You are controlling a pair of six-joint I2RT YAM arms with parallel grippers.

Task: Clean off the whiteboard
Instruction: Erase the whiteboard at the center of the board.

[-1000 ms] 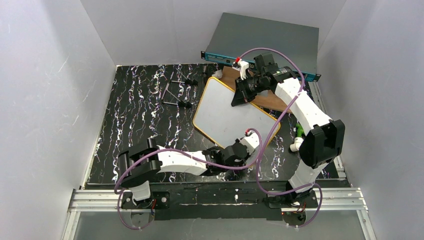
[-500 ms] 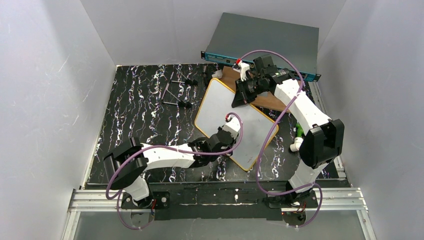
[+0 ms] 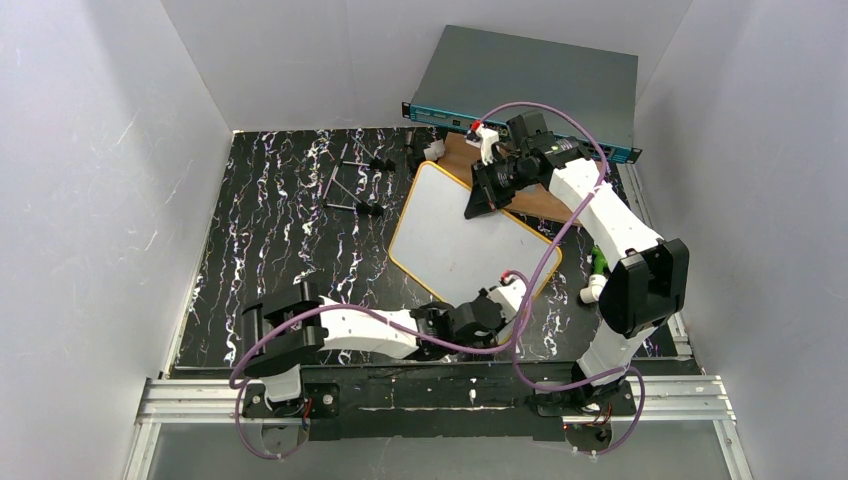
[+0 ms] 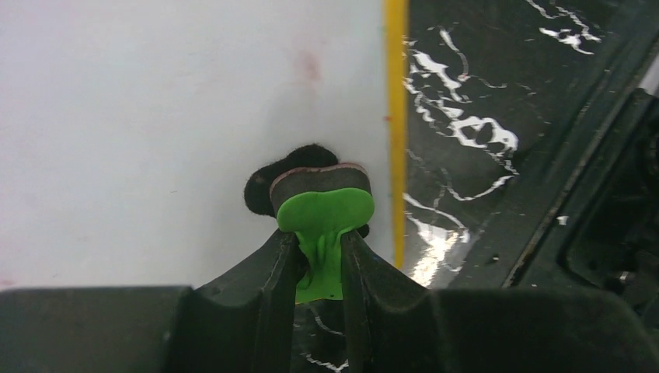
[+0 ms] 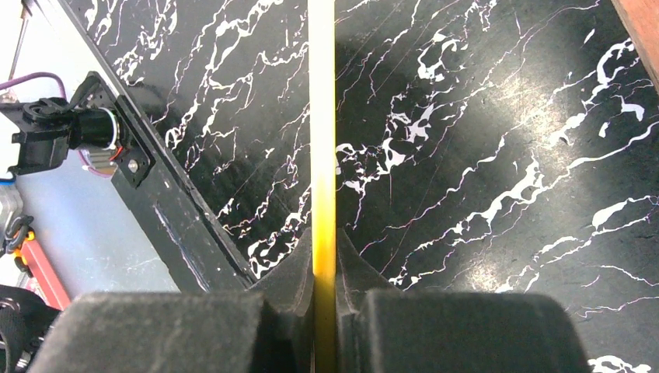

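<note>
Two clenched tools: your left tool (image 4: 320, 242) grips a green eraser (image 4: 324, 208) touching the whiteboard (image 3: 450, 232) beside its yellow frame (image 4: 395, 116); your right tool (image 5: 324, 247) pinches its far edge, mid-worktop (image 3: 280, 235).

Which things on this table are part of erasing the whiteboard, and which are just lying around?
In use: white board with orange-yellow frame, edge clamped by right gripper; green-handled black felt eraser, held on it by left gripper.
Lying about: brown wooden board; grey rack unit with teal front; thin metal rods.

Yellow-framed whiteboard (image 3: 462, 236) (faint red smudges)
</note>
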